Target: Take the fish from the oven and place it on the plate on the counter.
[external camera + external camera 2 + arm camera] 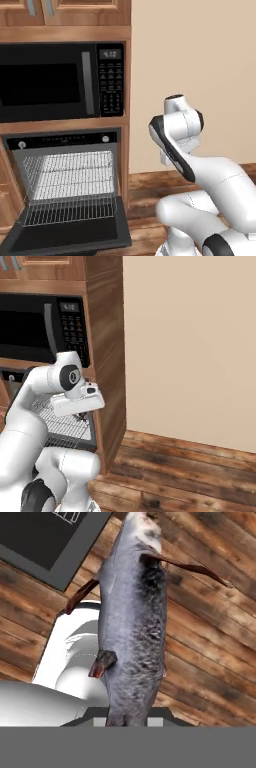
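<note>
Already clamped on the fish [131, 627], the gripper [81, 416] hangs it lengthwise straight out from the fingertips above the wooden floor [210, 652], beside the oven [67, 187] and its open door, with plate and counter somewhere beyond these views

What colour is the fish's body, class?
Grey fish, darker speckled along one side, with reddish-brown fins; the hand view shows it best.

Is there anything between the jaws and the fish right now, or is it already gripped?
Nothing stands between them. In the hand view the fish hangs straight out from the gripper, with the jaws shut on its tail end, above the wooden floor beside the open oven. The plate's whereabouts cannot be told here.
</note>
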